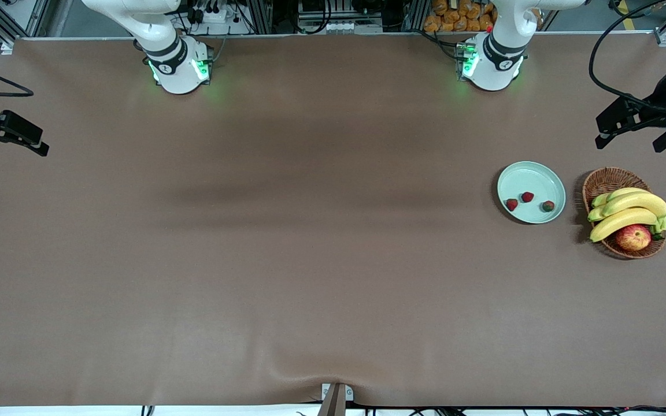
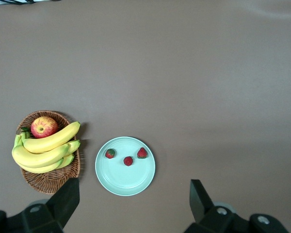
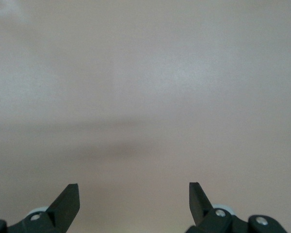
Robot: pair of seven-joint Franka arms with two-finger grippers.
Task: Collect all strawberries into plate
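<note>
Under my left gripper (image 2: 133,206), fingers spread wide and holding nothing, the plate (image 2: 125,182) lies open from above, its three strawberries (image 2: 128,160) spaced apart. The basket (image 2: 51,178) of bananas (image 2: 44,150) crowds just beside it. Below my right gripper (image 3: 134,204) is bare table (image 3: 145,97).

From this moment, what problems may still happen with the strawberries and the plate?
All three strawberries already lie in the plate, so little remains at risk.

1. One berry lies close to the rim; a bump could perhaps roll it out.
2. The basket with bananas and an apple stands beside the plate; a careless reach might knock either.

The left gripper is open above them; the right gripper waits open over bare table.
</note>
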